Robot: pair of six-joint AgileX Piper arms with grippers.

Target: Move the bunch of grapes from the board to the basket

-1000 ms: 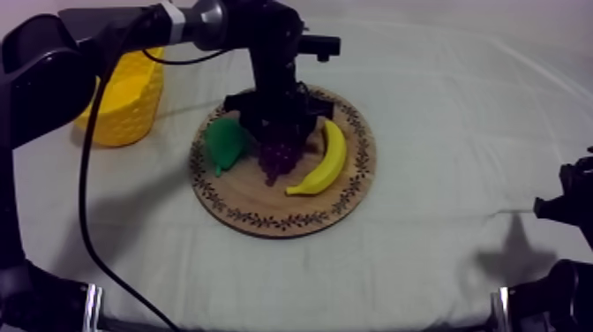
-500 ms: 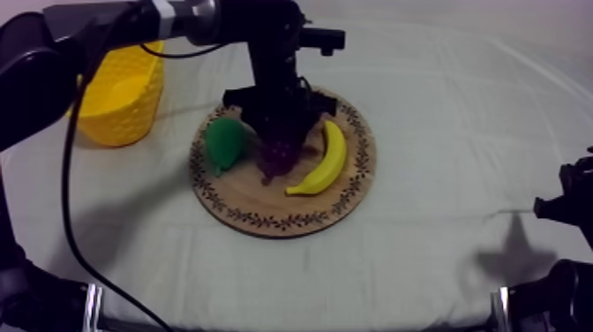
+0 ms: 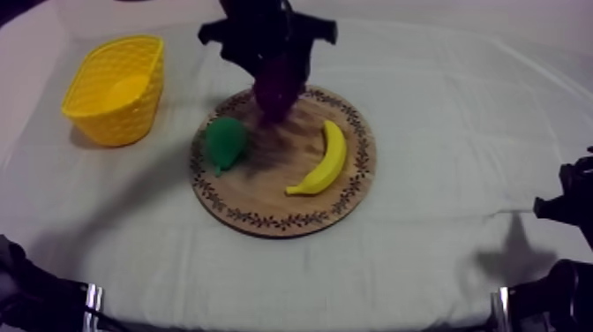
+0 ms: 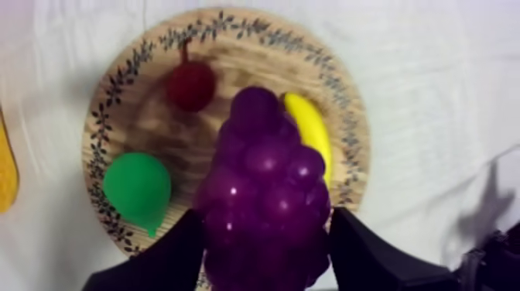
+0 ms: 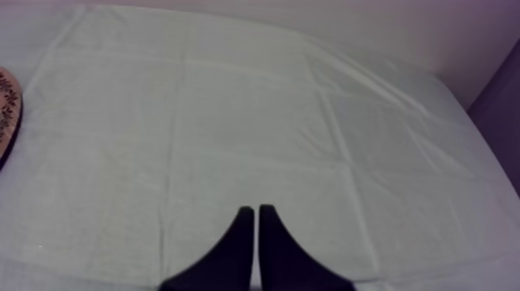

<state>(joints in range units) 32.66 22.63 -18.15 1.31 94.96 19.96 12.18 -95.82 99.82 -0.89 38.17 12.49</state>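
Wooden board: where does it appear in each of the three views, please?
Top view: wooden board in the middle of the cloth, right of the yellow basket, bunch of grapes held above its far rim.
Left wrist view: under the grapes between the left fingers.
Right wrist view: a sliver beside the bare cloth.
Shared landmark: its patterned rim.
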